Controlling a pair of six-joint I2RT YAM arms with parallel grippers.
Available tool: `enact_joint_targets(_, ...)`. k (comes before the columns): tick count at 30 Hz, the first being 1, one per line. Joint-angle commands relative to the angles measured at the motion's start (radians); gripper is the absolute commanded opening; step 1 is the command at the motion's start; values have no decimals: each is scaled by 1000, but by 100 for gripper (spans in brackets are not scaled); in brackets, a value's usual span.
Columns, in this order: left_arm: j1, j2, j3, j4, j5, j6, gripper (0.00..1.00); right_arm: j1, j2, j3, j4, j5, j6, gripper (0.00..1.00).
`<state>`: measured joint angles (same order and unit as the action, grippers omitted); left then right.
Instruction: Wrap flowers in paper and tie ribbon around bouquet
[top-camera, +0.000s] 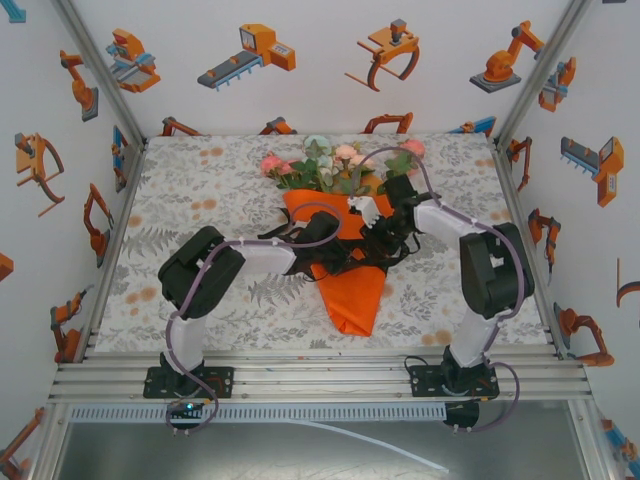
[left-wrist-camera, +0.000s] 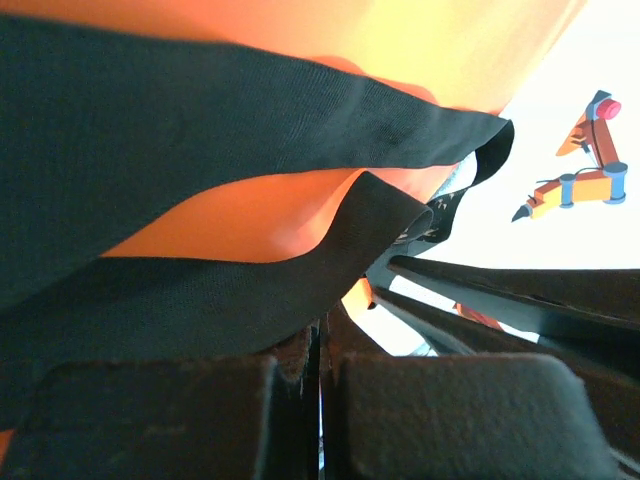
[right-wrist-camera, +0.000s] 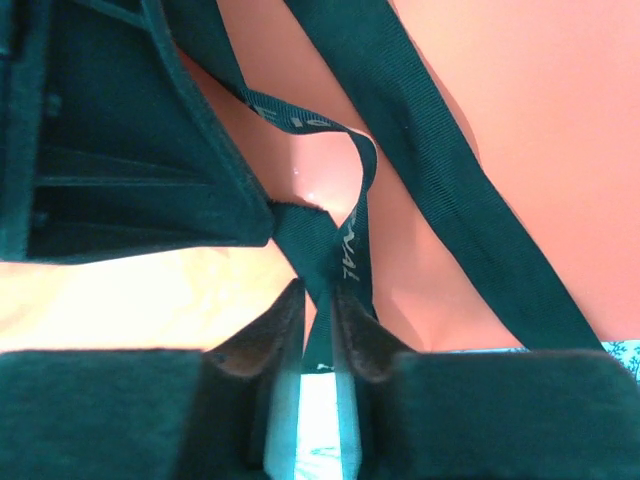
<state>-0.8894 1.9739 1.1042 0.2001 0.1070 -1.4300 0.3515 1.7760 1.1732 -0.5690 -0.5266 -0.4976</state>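
Centrally on the bench (top-camera: 190, 200), the bouquet (top-camera: 352, 290) is laid flat, its narrow tip pointed toward the near edge and its wide mouth turned away. The flowers (top-camera: 335, 165), pink, white and pale-green roses with green leaves, are seen fanned out beyond that mouth. The paper (top-camera: 355, 310) is already rolled into a cone around the stems, so the wrapping is judged done. The ribbon (right-wrist-camera: 440, 170) is draped across the cone's middle in loose loops and crossing strands. No finished knot or bow can be made out, so the tying is judged to be under way, with cinching and knotting left.

The paper is shown as thin, smooth and bright orange, with soft creases. The ribbon is a flat, narrow black woven band with a fine grain and small pale lettering, and it is seen curled and twisted on itself. The bench surface is printed with grey leaves.

The left hand (left-wrist-camera: 320, 350) is seen at the cone's left side, fully closed, with a ribbon strand pinched at its fingertips. The right hand (right-wrist-camera: 320, 325) is placed at the cone's right side. Its fingers are slightly parted, a lettered strand is passed between them, and no firm pinch is apparent.
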Motion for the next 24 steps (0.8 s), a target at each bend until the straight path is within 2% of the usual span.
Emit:
enact_joint_targets(1,4,-85,-15,-21,-54,60,0,-5,-153,-32,49,-38,96,29)
enact_joint_targets(7,4,-167,-21,-64,-64,124,0,-6,-384,-213,244,-45,247,46)
enact_joint_targets(10,4,-202,-24,-72,-48,137,0,-6,-437,-303,340,-67,238,53)
enact_joint_targets(15,6,-273,-1,-131,-61,180,0,-5,-423,-306,383,-155,208,54)
enact_joint_targets(18,10,-299,13,-148,-69,194,0,-6,-390,-295,453,-229,245,54)
enact_joint_targets(24,23,-308,22,-134,-46,185,0,-3,-345,-329,633,-287,326,52)
